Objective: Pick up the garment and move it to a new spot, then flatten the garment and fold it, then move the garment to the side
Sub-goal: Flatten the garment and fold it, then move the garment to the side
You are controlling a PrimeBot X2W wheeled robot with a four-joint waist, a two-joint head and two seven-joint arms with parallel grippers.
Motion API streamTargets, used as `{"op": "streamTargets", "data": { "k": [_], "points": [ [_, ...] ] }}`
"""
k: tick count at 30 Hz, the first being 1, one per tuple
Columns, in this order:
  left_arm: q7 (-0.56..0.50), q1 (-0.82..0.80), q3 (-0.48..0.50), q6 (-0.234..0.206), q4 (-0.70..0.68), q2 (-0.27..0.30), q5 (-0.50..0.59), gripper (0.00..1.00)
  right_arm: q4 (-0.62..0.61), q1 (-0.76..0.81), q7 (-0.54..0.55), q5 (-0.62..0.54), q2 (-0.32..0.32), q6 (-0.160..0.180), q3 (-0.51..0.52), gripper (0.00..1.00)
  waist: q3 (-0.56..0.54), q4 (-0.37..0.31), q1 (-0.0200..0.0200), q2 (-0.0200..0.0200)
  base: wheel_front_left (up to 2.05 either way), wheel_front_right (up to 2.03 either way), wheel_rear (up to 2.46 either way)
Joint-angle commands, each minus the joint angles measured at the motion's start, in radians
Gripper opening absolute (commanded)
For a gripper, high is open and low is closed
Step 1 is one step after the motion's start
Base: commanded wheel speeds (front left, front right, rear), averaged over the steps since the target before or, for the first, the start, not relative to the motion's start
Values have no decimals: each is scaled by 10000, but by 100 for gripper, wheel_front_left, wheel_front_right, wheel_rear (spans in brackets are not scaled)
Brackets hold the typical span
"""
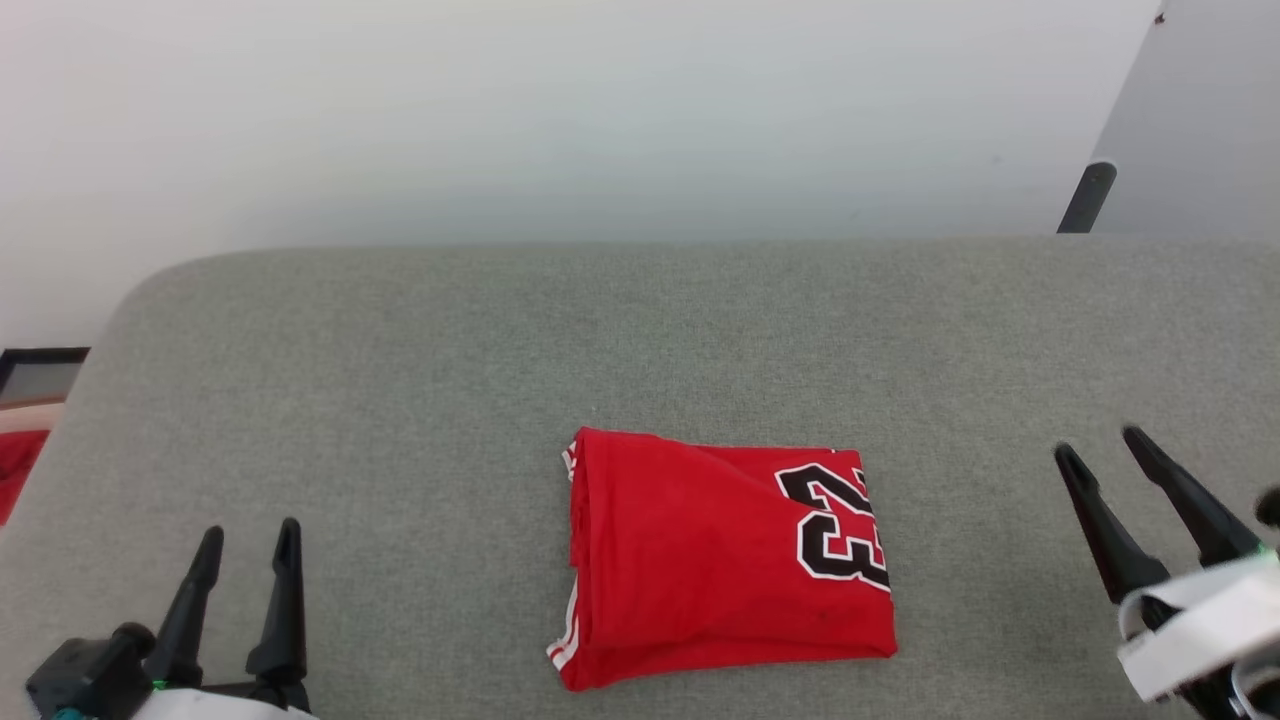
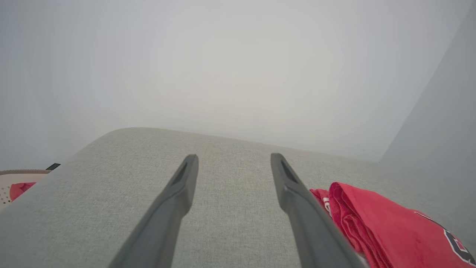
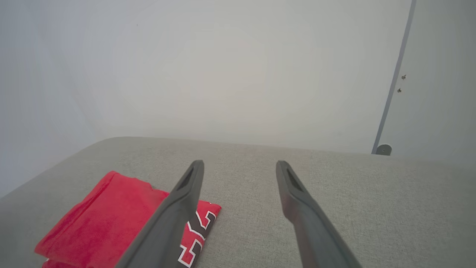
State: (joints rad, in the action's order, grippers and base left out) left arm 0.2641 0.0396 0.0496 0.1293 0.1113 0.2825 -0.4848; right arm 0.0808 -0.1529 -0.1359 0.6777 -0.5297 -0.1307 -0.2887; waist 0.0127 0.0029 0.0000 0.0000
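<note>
Grey woven cloth covered the round-cornered table [image 1: 400,380], backed by a pale wall [image 1: 600,100] with a dark post [image 1: 1088,196] at far right. Near its front middle lay the garment [image 1: 700,560], folded to a soft red rectangle with black-and-white block figures and striped trim at its left edge. The left claw [image 1: 251,530] and the right claw [image 1: 1096,442] stood wide open and empty, well apart from it on either side.

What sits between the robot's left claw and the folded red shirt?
Nothing. In the head view, the stretch between the left gripper and the garment is bare grey fabric surface. The left wrist view shows the same.
</note>
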Motion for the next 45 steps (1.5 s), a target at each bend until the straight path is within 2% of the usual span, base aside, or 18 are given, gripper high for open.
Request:
{"op": "streamTargets", "data": {
  "k": [1, 10, 21, 34, 45],
  "points": [
    [-10, 131, 75, 23, -34, -28, 73, 100, 80, 229, -180, 109, 14, 1, 105, 100, -88, 23, 0, 0, 0, 0, 0],
    [-8, 393, 372, 23, -117, -80, 362, 100, 446, 1149, -839, 238, 115, 1, 629, 100, -244, 148, 0, 0, 0, 0, 0],
    [-10, 347, 241, 23, -156, -125, 466, 100, 407, 1296, -734, 223, 194, 1, 689, 100, -229, 295, 0, 0, 0, 0, 0],
    [-10, 219, 158, 17, -300, -60, 552, 100, 600, 469, 314, 113, 324, 1, -339, 100, 141, 1146, 0, 0, 0, 0, 0],
    [-10, -87, -13, 13, -373, -324, 552, 100, 1098, -151, 2092, 110, 197, 1, -598, 100, 995, 2024, 0, 0, 0, 0, 0]
  ]
}}
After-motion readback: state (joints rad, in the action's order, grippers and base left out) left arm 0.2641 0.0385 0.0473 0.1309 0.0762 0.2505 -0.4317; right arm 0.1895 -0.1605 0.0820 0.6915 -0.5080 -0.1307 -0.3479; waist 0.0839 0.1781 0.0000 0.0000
